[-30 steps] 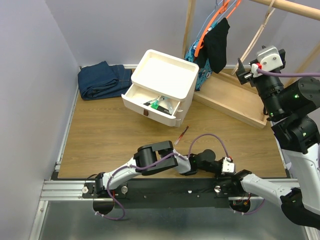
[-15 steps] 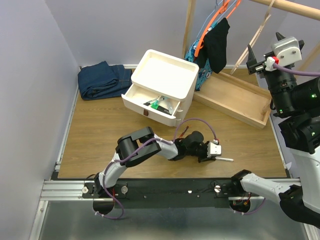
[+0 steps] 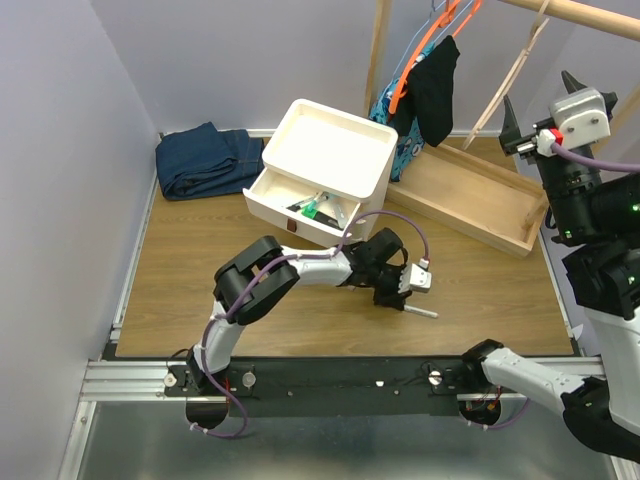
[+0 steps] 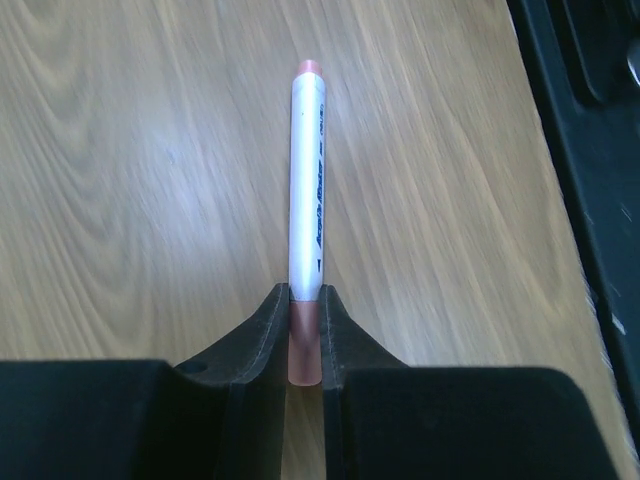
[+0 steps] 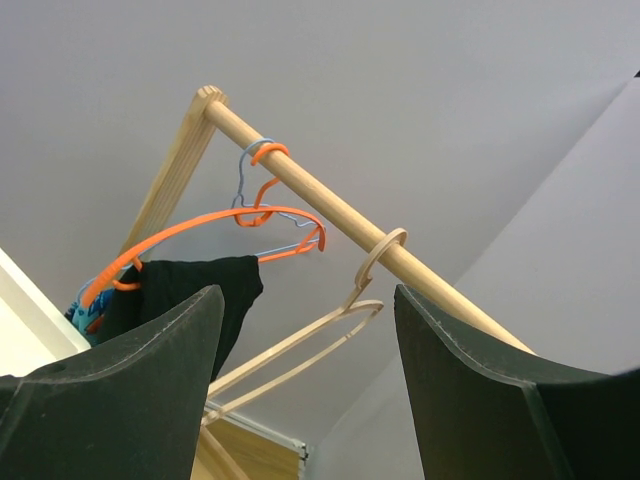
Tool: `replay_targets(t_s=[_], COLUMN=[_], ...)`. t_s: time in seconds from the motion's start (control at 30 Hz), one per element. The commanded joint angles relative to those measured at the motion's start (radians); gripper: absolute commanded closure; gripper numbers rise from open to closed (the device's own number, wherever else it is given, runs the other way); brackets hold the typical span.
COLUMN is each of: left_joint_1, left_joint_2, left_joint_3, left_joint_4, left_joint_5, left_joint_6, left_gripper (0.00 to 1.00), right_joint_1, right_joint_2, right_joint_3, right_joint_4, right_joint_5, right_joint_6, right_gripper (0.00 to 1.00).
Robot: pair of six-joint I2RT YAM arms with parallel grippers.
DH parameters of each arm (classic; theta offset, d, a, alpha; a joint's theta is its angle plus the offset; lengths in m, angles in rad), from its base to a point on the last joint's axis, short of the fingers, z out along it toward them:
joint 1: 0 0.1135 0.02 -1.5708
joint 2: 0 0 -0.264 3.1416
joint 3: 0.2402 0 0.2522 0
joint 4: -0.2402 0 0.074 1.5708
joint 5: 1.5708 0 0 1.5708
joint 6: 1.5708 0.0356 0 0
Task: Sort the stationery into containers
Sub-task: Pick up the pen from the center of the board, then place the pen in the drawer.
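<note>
Left arm holding a marker over the table, right arm raised and idle.

I see my left gripper (image 4: 303, 345) pinched on the pink-capped end of a slim white marker (image 4: 305, 180), just above the wooden table (image 3: 200, 280) near the white drawer unit (image 3: 320, 175), whose top drawer stands open. My right gripper (image 5: 305, 380) is raised, fingers spread wide, holding nothing.

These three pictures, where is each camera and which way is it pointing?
Top external: above and behind, looking down on the table, both arms, drawers.
Left wrist: on the left arm, facing down at the wood; its fingers pinch a white marker.
Right wrist: raised, tilted up at the hanger rail; its open fingers frame it.
Shared: the marker shows from above too, as does the orange hanger.
</note>
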Motion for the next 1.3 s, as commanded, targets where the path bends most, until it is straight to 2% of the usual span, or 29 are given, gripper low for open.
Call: replay_targets(t_s=[0.0, 0.37, 0.5, 0.67, 0.87, 0.93, 0.97, 1.13, 1.27], left_joint_1=[0.023, 0.026, 0.060, 0.193, 0.344, 0.437, 0.472, 0.537, 0.557], left_joint_2=[-0.130, -0.383, -0.486, -0.591, -0.628, -0.631, -0.628, -0.571, -0.543], left_joint_3=[0.011, 0.075, 0.086, 0.179, 0.315, 0.359, 0.367, 0.439, 0.439], left_joint_4=[-0.390, -0.692, -0.806, -0.959, -1.142, -1.189, -1.191, -1.230, -1.225], left_joint_5=[0.057, 0.036, -0.015, -0.069, -0.101, -0.159, -0.164, -0.173, -0.199], left_joint_6=[0.112, 0.169, 0.243, 0.385, 0.526, 0.658, 0.669, 0.735, 0.777], left_gripper=[0.91, 0.91, 0.91, 0.91, 0.91, 0.91, 0.91, 0.91, 0.91], right_joint_1=[-0.007, -0.050, -0.070, -0.093, -0.127, -0.153, -0.154, -0.177, -0.188], right_joint_2=[-0.050, -0.118, -0.130, -0.141, -0.148, -0.150, -0.147, -0.144, -0.136], right_joint_3=[-0.040, -0.103, -0.105, -0.102, -0.089, -0.085, -0.083, -0.079, -0.069], right_joint_4=[0.022, 0.005, -0.007, -0.028, -0.064, -0.073, -0.073, -0.076, -0.084], right_joint_5=[0.025, 0.006, 0.000, -0.017, -0.032, -0.043, -0.044, -0.058, -0.070], right_joint_6=[-0.030, -0.015, 0.000, 0.014, 0.022, 0.025, 0.030, 0.045, 0.054], right_gripper=[0.23, 0.23, 0.23, 0.23, 0.23, 0.23, 0.23, 0.23, 0.23])
